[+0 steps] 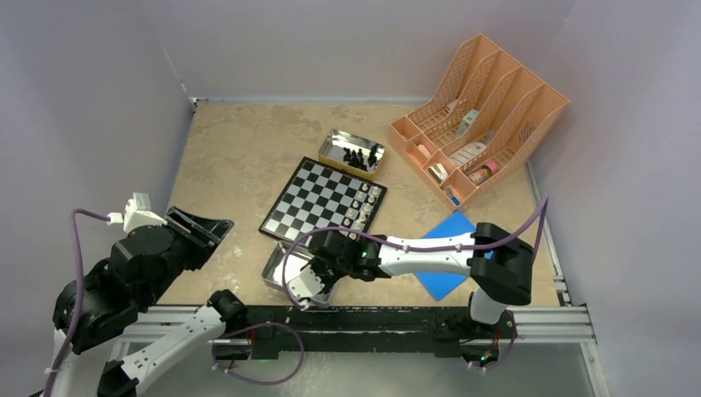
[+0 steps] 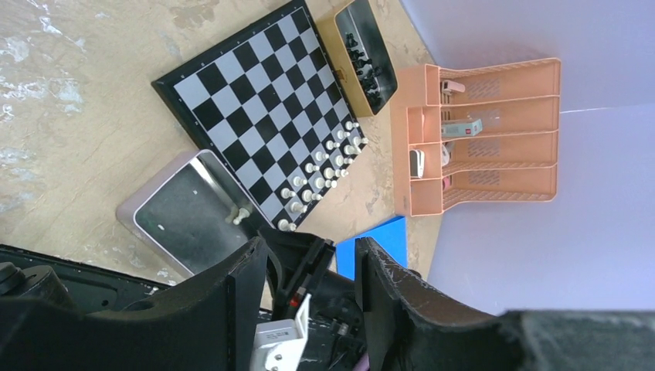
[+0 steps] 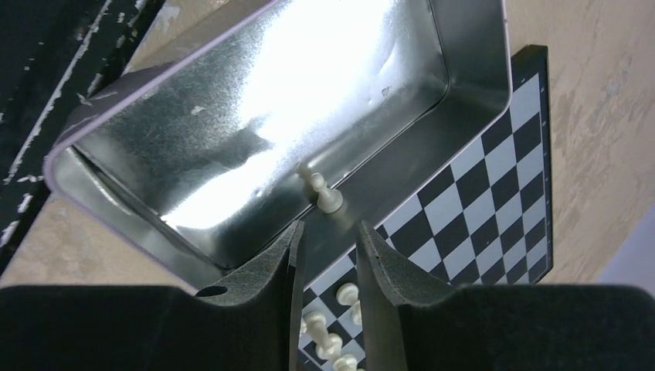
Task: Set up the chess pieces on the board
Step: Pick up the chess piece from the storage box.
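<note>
Tan table [image 1: 240, 149], near edge: right gripper [image 3: 330, 232], fingers parted and empty, hangs over tin [image 3: 232, 116] with 1 white pawn [image 3: 324, 193], judged next to grasp; left gripper [image 2: 310, 255] open.

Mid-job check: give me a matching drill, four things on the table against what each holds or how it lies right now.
Things:
1. near tin
2. far tin
3. board
4. blue square

States:
A. black pieces inside
B. white pieces lined along one edge
C. crossed by the right arm in the top view
D. one white piece inside

Pairs: 1-D, 2-A, 3-B, 4-C
</note>
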{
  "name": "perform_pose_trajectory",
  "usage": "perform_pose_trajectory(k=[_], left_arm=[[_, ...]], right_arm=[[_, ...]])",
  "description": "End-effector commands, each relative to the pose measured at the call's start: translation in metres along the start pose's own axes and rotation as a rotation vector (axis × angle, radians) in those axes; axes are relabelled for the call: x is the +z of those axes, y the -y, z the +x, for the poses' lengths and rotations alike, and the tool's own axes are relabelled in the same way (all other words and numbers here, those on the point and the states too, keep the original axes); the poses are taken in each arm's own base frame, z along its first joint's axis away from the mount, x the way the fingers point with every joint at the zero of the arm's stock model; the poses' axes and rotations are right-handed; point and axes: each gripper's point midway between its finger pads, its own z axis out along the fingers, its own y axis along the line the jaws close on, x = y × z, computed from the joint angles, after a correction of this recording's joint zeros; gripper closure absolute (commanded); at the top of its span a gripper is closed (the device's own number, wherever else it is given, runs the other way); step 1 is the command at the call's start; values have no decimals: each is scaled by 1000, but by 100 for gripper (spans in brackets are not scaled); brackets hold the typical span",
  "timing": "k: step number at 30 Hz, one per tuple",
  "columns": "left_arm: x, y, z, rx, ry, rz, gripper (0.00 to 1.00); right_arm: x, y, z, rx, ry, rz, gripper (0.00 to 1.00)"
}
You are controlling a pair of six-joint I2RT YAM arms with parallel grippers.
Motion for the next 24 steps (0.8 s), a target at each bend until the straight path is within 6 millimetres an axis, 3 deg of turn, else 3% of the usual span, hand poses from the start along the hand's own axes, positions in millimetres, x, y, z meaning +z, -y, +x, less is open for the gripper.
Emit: perform_pose_trajectory(k=[1, 7, 14, 24], left_arm=[[-15, -2, -12, -37, 31, 26, 55], [-23, -21, -11, -91, 36, 22, 55], [-21, -29, -12, -87, 51, -2, 55], [-23, -29, -14, -96, 63, 6, 55]], right_arm=[[1, 30, -12, -116, 22, 43, 67], [13, 33, -7, -151, 2, 11, 68], [28, 28, 2, -173, -29, -62, 69], [25, 13, 11, -168, -54, -125, 68]])
